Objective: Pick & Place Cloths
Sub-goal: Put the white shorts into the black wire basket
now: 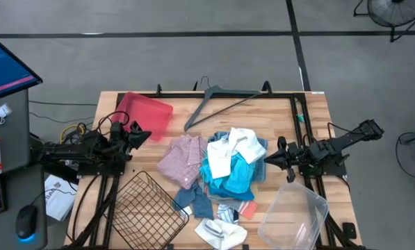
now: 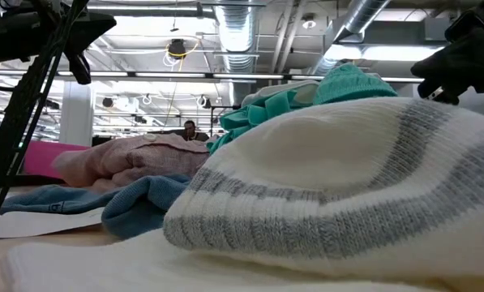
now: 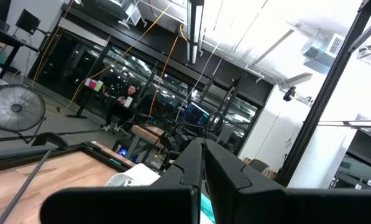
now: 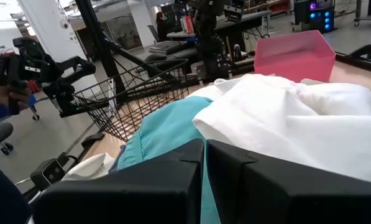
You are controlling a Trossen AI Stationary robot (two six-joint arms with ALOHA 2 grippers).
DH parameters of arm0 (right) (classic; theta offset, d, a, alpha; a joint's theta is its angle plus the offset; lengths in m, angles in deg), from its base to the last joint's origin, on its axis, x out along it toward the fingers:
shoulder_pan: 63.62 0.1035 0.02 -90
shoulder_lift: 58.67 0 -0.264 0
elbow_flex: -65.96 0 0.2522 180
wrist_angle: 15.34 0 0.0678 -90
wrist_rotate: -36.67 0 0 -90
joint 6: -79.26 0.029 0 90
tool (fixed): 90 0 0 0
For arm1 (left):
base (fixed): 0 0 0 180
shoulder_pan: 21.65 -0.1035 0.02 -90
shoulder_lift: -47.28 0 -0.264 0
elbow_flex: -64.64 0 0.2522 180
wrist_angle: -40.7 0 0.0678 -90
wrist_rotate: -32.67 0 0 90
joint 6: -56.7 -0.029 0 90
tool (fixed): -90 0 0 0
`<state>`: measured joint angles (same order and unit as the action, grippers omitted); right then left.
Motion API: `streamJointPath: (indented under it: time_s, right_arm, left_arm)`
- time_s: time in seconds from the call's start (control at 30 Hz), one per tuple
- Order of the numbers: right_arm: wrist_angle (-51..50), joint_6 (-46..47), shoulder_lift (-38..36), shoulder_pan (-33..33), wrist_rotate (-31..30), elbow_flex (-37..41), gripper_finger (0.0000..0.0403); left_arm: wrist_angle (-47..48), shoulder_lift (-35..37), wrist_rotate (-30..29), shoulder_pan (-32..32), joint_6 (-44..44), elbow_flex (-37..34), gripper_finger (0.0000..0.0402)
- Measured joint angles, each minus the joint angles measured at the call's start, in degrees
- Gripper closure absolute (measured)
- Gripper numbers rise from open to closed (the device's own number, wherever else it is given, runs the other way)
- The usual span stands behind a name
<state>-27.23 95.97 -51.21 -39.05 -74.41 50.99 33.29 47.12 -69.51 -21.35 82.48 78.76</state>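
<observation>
The cloths lie heaped at the table's middle: a pale pink checked one (image 1: 183,158), white ones (image 1: 233,147), a turquoise one (image 1: 229,175), a blue-grey one (image 1: 192,198), socks (image 1: 229,208) and a white piece (image 1: 217,232) near the front edge. My left gripper (image 1: 148,135) is shut and hangs left of the heap, tipped upward (image 3: 202,168). My right gripper (image 1: 266,160) is shut and stands level just right of the heap, pointing at the white (image 4: 284,118) and turquoise (image 4: 166,134) cloths. I cannot see either gripper touching a cloth.
A red tray (image 1: 146,111) sits at the far left and a grey hanger (image 1: 221,101) at the far middle. A black wire basket (image 1: 146,208) stands at the near left, a clear plastic bin (image 1: 294,217) at the near right. A person sits far behind.
</observation>
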Motion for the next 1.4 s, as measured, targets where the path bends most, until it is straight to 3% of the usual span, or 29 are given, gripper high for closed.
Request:
streamJointPath:
  time_s: [0.53, 0.67, 0.8, 1.0, 1.23, 1.4]
  right_arm:
    - [14.4, 29.7, 0.0, 0.0, -0.4, 0.0, 0.0386]
    - [23.0, 27.0, 0.0, -0.7, -7.3, 0.0, 0.0386]
    - [27.2, 14.2, 0.0, -2.8, -10.0, -4.0, 0.0377]
    - [16.0, -5.3, 7.3, -6.8, -11.6, -18.0, 0.0308]
    - [-4.3, -6.6, 22.1, -11.9, -12.0, -36.2, 0.0179]
    - [-13.1, -7.7, 33.9, -15.9, -11.9, -43.9, 0.0103]
  left_arm:
    - [-0.9, 0.0, 0.0, 0.0, 0.0, 0.0, 0.04]
    - [-2.0, 0.0, 0.0, 0.0, 0.0, 0.0, 0.04]
    - [-2.7, 0.0, 0.0, 0.0, 0.0, 0.0, 0.04]
    - [-3.0, 0.0, -1.7, 0.0, 0.0, 0.0, 0.04]
    - [-3.1, 0.0, -3.6, 0.0, 0.0, 0.0, 0.04]
    - [-3.1, 0.0, -3.8, 0.0, 0.0, 0.0, 0.04]
